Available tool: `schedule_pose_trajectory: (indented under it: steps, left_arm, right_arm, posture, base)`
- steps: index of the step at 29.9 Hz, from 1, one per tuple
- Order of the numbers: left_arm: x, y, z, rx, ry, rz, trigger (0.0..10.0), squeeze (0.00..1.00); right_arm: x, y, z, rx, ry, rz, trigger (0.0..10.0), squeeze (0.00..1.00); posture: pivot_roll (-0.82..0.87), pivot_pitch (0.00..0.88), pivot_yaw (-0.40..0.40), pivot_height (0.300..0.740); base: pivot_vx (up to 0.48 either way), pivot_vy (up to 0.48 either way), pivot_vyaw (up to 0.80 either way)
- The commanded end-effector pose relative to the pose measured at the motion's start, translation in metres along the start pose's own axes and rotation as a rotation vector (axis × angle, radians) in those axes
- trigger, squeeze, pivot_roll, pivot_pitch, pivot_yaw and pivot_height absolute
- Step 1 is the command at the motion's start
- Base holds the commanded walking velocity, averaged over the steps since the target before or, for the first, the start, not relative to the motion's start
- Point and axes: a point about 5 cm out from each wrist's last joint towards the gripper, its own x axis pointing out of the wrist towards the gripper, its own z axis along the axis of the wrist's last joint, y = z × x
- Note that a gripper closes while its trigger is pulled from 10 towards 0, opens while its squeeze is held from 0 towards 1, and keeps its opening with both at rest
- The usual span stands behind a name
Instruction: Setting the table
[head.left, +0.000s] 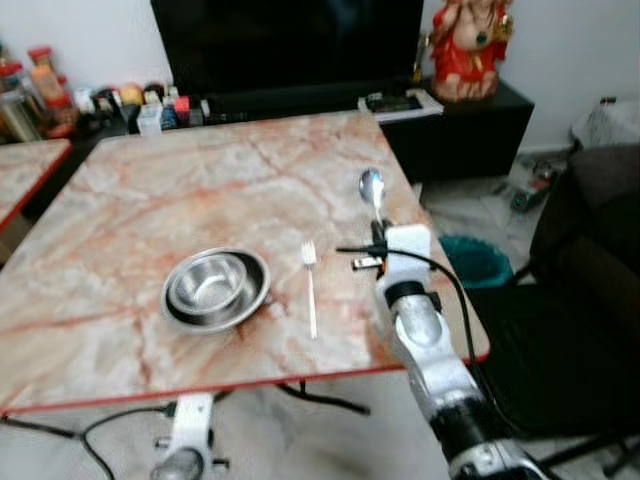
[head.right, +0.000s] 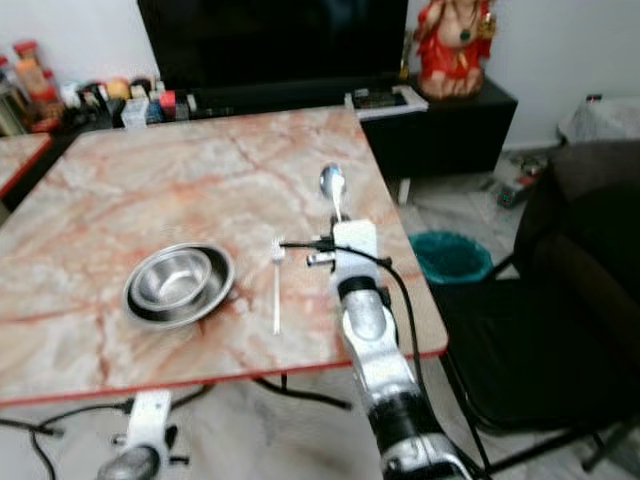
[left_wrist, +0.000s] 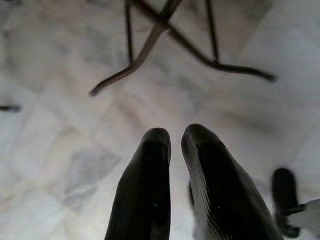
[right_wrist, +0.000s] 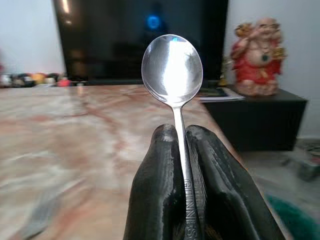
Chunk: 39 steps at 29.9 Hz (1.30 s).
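My right gripper (right_wrist: 181, 132) is shut on a steel spoon (right_wrist: 172, 67), its bowl sticking out past the fingertips. It hovers over the right side of the marble table (head.left: 200, 190), where the spoon (head.left: 372, 186) points away from me. A steel fork (head.left: 311, 290) lies on the table just left of that gripper. Further left sits a steel bowl (head.left: 215, 288) nested in a shallow steel plate. My left gripper (left_wrist: 175, 142) hangs below the table's front edge, fingers nearly together over the floor, holding nothing.
A dark TV and low cabinet (head.left: 460, 120) stand behind the table, with a red and gold statue (head.left: 470, 45) on the cabinet. Jars and bottles (head.left: 40, 90) crowd the far left. A teal bin (head.left: 475, 260) and a black chair (head.left: 570, 300) are on the right.
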Motion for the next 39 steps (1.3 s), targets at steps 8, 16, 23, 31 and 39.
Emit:
schedule_pose_trajectory:
  steps: [8, 16, 23, 31, 39]
  left_arm:
    - [0.0, 0.014, 0.001, 0.009, -0.006, 0.037, 10.0, 0.0]
    - [-0.001, 0.016, 0.0, 0.011, 0.003, 0.039, 10.0, 0.0]
    - [-0.002, 0.018, -0.01, 0.03, 0.057, 0.035, 10.0, 0.0]
    - [-0.01, 0.025, -0.033, 0.06, 0.135, 0.034, 10.0, 0.0]
    - [-0.014, 0.032, -0.044, 0.05, 0.159, 0.051, 10.0, 0.0]
  right_arm:
    - [0.0, 0.014, -0.004, 0.024, 0.044, 0.028, 10.0, 0.0]
    - [0.002, 0.016, -0.017, 0.026, 0.135, 0.023, 10.0, 0.0]
    - [0.004, 0.016, -0.019, 0.037, 0.157, 0.012, 10.0, 0.0]
    - [0.007, 0.016, -0.02, 0.033, 0.169, 0.01, 10.0, 0.0]
    - [0.012, 0.019, -0.025, 0.089, 0.231, 0.011, 10.0, 0.0]
  posture:
    - [-0.06, 0.0, 0.049, 0.74]
    - [-0.05, 0.0, 0.051, 0.74]
    - [-0.05, 0.0, 0.051, 0.74]
    - [-0.05, 0.0, 0.046, 0.74]
    - [-0.03, 0.0, 0.052, 0.74]
  base:
    - [0.0, 0.0, 0.0]
    - [0.0, 0.0, 0.0]
    - [0.0, 0.0, 0.0]
    - [0.0, 0.0, 0.0]
    - [0.0, 0.0, 0.0]
